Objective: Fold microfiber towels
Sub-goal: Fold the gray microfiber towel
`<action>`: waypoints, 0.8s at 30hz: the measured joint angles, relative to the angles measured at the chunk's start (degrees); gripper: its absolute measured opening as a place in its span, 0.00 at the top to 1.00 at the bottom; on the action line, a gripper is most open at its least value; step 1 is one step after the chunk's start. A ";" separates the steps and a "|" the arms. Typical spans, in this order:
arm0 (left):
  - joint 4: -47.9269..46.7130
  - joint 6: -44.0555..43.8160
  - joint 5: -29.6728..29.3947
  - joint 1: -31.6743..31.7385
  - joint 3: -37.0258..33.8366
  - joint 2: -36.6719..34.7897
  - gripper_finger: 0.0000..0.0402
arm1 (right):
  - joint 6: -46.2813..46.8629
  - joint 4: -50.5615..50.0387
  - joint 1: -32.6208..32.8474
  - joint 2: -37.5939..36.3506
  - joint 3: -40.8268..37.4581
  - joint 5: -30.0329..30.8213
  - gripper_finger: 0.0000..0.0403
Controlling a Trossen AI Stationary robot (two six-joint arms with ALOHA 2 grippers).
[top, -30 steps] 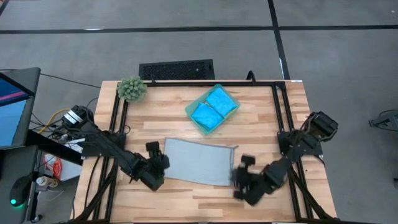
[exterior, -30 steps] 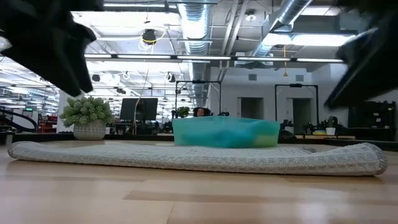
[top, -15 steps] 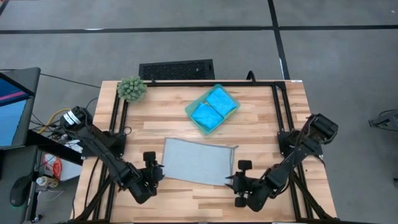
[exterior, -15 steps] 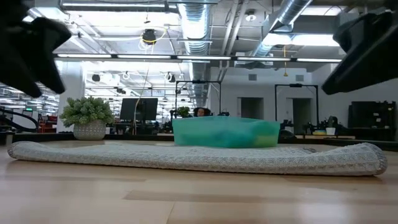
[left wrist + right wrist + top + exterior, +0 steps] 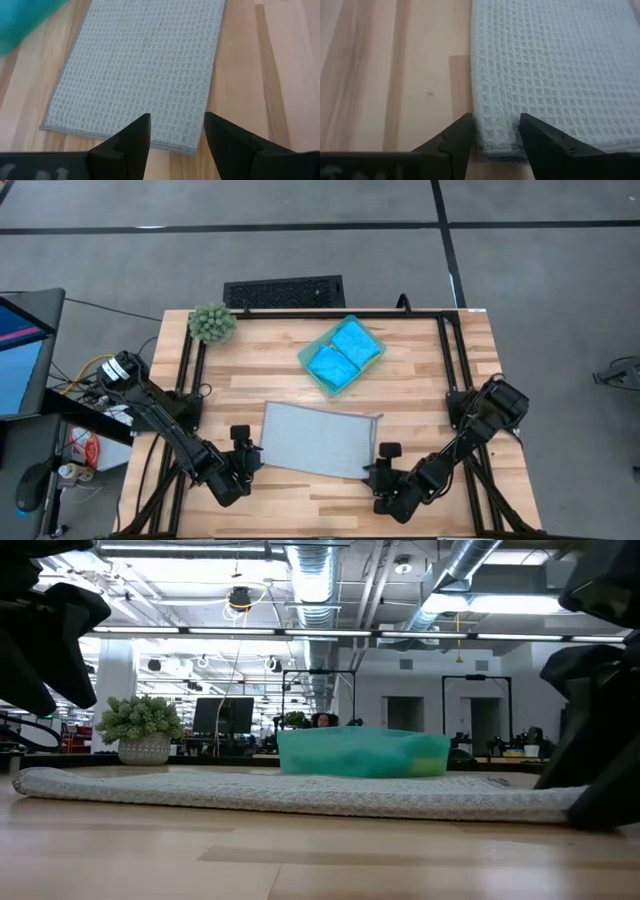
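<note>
Right hand (image 5: 492, 131) stands released over one near corner of the grey towel (image 5: 318, 439), which lies flat on the counter (image 5: 420, 385); left hand (image 5: 175, 132) waits released at the other corner. Risk (as I judge it): fingers pinch only the hem, so the corner slips and the fold goes crooked.

Two black jointed arms, each built of slim matte links joined by chunky rounded housings. Left pincer (image 5: 240, 447) and right pincer (image 5: 383, 463): each has a pair of flat, dark, wedge-shaped fingers (image 5: 131, 145) tapering to blunt tips. Bundled cables, some orange, trail near the left arm's base.
</note>
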 joint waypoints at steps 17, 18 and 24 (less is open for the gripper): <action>1.15 -1.49 -2.62 -0.39 0.00 0.00 0.55 | 0.13 0.29 1.99 -0.59 1.73 -0.71 0.97; 1.85 -0.55 -3.28 -0.75 0.00 0.00 0.55 | 0.15 0.33 1.99 -0.59 1.73 -0.65 0.96; 7.75 5.76 -5.13 -2.48 0.00 0.02 0.55 | 1.51 0.15 2.00 -0.60 1.73 -0.60 0.90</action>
